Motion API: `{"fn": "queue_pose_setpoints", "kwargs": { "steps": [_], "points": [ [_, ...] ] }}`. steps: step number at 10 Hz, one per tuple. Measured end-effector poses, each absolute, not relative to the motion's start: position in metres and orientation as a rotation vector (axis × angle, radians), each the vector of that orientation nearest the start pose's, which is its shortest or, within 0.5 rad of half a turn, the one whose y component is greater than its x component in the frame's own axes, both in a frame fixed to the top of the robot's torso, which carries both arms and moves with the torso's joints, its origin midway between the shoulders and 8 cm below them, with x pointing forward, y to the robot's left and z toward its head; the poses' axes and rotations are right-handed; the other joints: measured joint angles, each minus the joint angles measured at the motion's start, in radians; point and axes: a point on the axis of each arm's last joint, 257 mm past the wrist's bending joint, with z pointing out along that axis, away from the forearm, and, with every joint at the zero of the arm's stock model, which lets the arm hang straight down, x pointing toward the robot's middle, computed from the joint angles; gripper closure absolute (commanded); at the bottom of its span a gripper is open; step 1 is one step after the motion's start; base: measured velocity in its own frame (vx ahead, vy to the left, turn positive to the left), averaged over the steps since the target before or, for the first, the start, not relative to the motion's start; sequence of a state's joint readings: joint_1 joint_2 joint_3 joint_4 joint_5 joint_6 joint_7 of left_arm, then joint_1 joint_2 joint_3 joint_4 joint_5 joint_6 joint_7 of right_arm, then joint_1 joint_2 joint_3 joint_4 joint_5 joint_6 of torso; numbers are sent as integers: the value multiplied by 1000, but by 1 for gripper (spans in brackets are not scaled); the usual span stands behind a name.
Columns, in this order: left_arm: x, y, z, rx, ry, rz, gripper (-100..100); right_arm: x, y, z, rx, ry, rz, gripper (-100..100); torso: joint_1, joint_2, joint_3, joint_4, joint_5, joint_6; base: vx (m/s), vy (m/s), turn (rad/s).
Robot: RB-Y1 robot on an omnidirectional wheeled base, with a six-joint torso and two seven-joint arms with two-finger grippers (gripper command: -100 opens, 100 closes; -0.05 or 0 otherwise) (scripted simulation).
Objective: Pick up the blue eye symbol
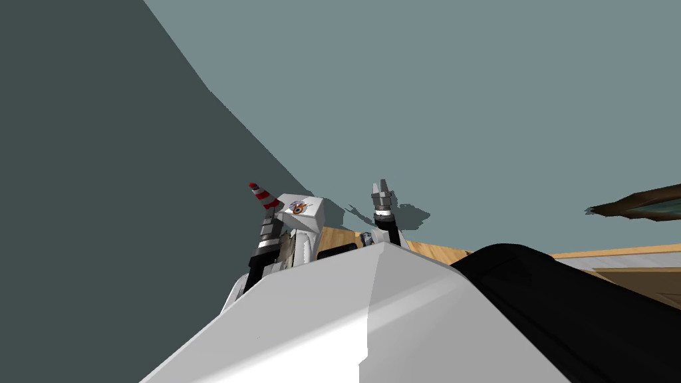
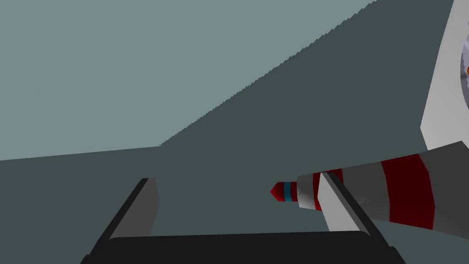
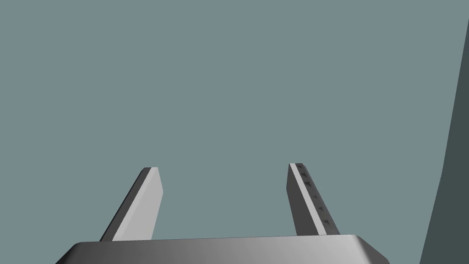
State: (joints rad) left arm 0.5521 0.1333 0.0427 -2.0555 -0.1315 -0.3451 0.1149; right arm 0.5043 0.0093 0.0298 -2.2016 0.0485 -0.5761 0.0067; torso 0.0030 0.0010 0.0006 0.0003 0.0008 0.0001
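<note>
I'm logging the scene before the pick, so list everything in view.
Box: one, white, ahead, left of centre.
Eye symbol: one, blue and orange, on the box.
Cone: one, red-and-white striped, teal band near tip, beside the box.
Frame: one, dark brown, far right.
Black shape: one, lower right, unidentifiable.
Floor: wood-coloured, below the grey-blue wall.
Left pincer: open, by the cone.
Right pincer: open, facing the wall.

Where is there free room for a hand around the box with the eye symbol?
Free: the gap between the white box bearing the eye symbol and the open right gripper. Crowded: the box's other side, where the striped cone lies against the open left gripper.
</note>
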Motion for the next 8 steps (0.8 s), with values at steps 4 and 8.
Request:
{"fn": "queue_pose_setpoints", "kwargs": {
  "steps": [4,8],
  "points": [
    [394,314,-192,-986,1126,-1060,-100,348,-265,2,638,641,1296,0,0,-1,-1,0,0,0,0,42,-27],
    [403,319,-244,-1084,1198,-1025,-100,348,-265,2,639,641,1296,0,-1,-2,-1,-1,0,0,18,30,-41]
  ]
}}
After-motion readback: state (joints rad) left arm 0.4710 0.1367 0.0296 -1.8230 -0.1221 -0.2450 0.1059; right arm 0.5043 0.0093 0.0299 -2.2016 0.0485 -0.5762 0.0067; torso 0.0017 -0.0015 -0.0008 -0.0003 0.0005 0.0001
